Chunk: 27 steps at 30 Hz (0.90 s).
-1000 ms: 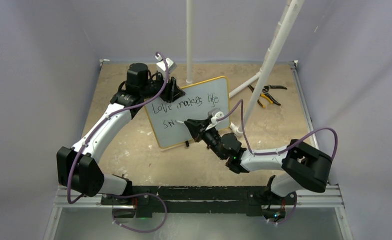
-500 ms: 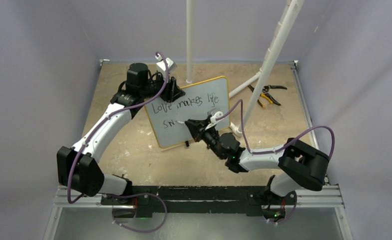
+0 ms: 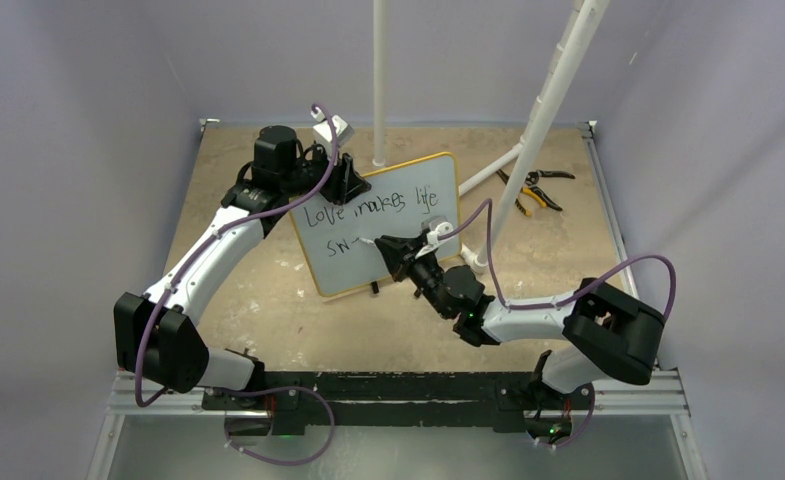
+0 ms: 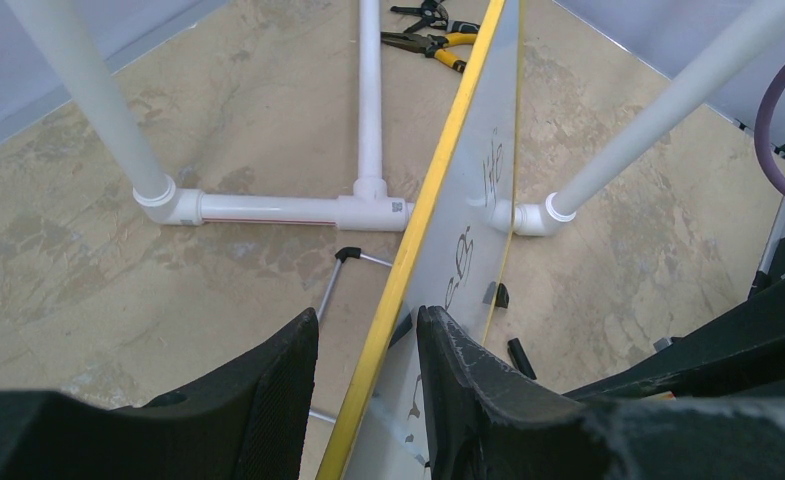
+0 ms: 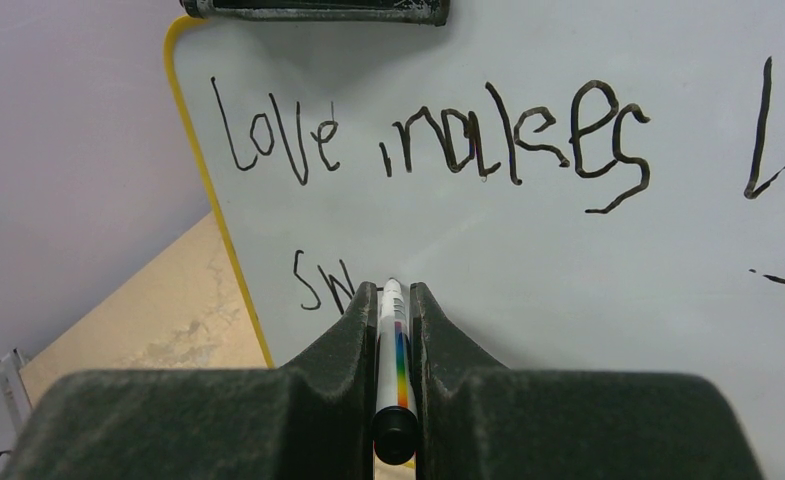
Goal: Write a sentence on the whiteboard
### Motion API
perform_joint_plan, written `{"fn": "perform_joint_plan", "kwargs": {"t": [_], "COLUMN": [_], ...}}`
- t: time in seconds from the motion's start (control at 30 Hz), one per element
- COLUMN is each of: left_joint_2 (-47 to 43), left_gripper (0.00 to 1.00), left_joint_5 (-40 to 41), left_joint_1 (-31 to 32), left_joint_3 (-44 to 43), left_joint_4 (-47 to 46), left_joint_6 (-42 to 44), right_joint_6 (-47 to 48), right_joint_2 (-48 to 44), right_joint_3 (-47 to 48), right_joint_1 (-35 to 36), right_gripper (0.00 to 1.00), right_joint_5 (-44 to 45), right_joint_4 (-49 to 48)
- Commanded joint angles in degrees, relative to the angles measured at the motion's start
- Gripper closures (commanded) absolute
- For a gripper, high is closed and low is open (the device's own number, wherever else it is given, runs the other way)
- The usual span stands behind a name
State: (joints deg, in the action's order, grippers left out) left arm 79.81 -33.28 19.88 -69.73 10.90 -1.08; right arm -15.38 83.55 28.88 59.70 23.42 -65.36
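Observation:
The whiteboard (image 3: 353, 272) stands tilted on the table, yellow-framed, with "Love makes life" on it and "SW" below. My left gripper (image 3: 346, 185) straddles its top-left edge; in the left wrist view its fingers (image 4: 368, 320) close on the yellow frame and the board face (image 4: 468, 230). My right gripper (image 3: 388, 245) is shut on a white marker (image 3: 366, 242) with a rainbow stripe. In the right wrist view the marker (image 5: 392, 340) sits between the jaws (image 5: 392, 290), its tip at the board (image 5: 568, 300) just right of "SW".
A white PVC pipe frame (image 3: 378, 80) stands behind the board, with a slanted pipe (image 3: 543, 110) and floor pipes (image 4: 288, 208). Pliers (image 3: 533, 188) lie at the back right, also in the left wrist view (image 4: 428, 40). Purple walls enclose the table.
My right gripper has shifted the marker slightly right along the second line, after "SW". The left arm and the board have not moved.

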Motion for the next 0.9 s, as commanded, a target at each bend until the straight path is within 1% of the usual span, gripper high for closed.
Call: {"fn": "perform_joint_plan", "kwargs": {"t": [0.0,0.3,0.87], "left_joint_2": [0.79,0.87,0.87], "left_gripper": [0.92,0.92,0.92], "left_joint_5": [-1.8,-1.79,-1.96], "left_joint_1": [-0.19,-0.19,-0.19], "left_joint_3": [0.73,0.7,0.65], "left_joint_4": [0.62,0.53,0.53], "left_joint_6": [-1.12,-1.12,-1.13], "right_joint_6": [1.43,1.84,-1.38], "right_joint_2": [-0.24,1.69,1.78], "right_joint_3": [2.09,3.24,-0.24], "right_joint_1": [-0.55,-0.55,-0.55], "right_gripper": [1.0,1.0,1.0], "right_joint_5": [0.19,-2.6,-1.26], "right_joint_4": [-2.51,-2.22,-0.8]}}
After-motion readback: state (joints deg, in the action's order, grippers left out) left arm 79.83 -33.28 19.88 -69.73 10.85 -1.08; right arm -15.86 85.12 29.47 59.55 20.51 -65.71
